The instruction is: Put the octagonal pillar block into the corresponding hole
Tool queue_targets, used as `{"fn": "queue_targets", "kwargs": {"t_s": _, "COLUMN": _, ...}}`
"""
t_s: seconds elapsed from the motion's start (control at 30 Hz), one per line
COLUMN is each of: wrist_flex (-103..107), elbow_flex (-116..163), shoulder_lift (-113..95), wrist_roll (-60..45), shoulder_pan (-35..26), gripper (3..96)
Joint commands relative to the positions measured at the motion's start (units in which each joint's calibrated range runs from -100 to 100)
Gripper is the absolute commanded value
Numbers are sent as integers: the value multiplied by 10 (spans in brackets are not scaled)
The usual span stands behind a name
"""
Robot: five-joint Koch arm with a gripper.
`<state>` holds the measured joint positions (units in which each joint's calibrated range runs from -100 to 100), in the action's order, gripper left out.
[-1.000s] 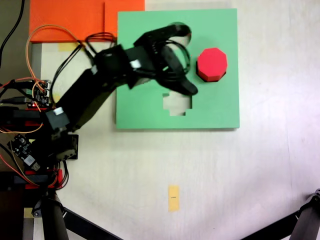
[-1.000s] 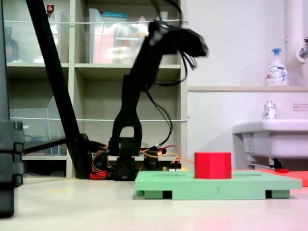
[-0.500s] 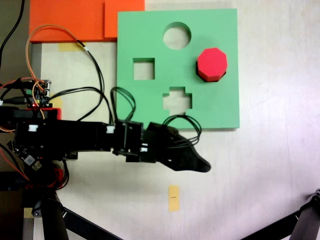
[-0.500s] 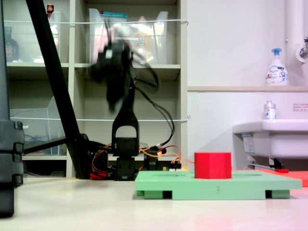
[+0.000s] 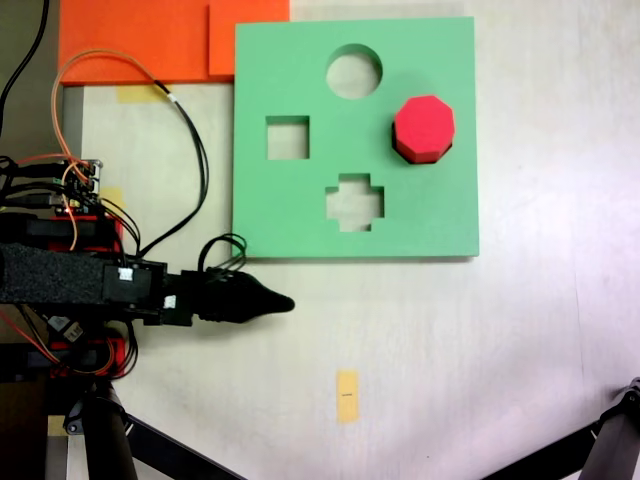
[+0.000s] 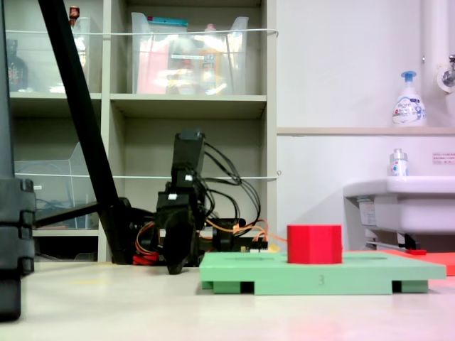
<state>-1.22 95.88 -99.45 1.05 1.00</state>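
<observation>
Since swinging off the green foam board (image 5: 300,215) a second ago, hand (image 5: 262,303) folded low on desk (image 5: 450,340), tips together, empty; octagonal pillar block (image 5: 424,128) seated in corresponding hole, task apparently complete.

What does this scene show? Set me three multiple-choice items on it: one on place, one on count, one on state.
1. Where is the small bright red eight-sided foam block?
A. on the bare table
B. at the eight-sided cutout of the square green foam board
C. between the jaws

2. How many of the board's cutouts show open in the first exterior view?
A. one
B. five
C. three

3. Where is the black gripper?
A. off the board, low by the table
B. above the red block
C. inside the round cutout

Key: 1 B, the block stands out of the board near its right edge in the first exterior view. 2 C, round, square and cross-shaped cutouts show. 3 A, it lies past the board's edge in both exterior views.
</observation>
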Motion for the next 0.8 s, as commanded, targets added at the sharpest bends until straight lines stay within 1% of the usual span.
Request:
{"fn": "queue_targets", "kwargs": {"t_s": 0.03, "wrist_flex": 5, "elbow_flex": 41, "shoulder_lift": -5, "wrist_roll": -25, "shoulder_pan": -11, "gripper": 567}}
{"fn": "queue_targets", "kwargs": {"t_s": 0.2, "wrist_flex": 0, "elbow_flex": 41, "shoulder_lift": -5, "wrist_roll": -59, "shoulder_pan": -7, "gripper": 550}}
{"fn": "queue_targets", "kwargs": {"t_s": 0.27, "wrist_flex": 8, "elbow_flex": 41, "shoulder_lift": -5, "wrist_roll": -59, "shoulder_pan": -7, "gripper": 479}}
{"fn": "queue_targets", "kwargs": {"t_s": 0.3, "wrist_flex": 9, "elbow_flex": 41, "shoulder_lift": -5, "wrist_roll": -58, "shoulder_pan": -6, "gripper": 469}}
{"fn": "queue_targets", "kwargs": {"t_s": 0.5, "wrist_flex": 10, "elbow_flex": 41, "shoulder_lift": -5, "wrist_roll": -57, "shoulder_pan": -5, "gripper": 487}}
{"fn": "queue_targets", "kwargs": {"t_s": 0.8, "wrist_flex": 10, "elbow_flex": 41, "shoulder_lift": -5, "wrist_roll": -57, "shoulder_pan": -5, "gripper": 487}}
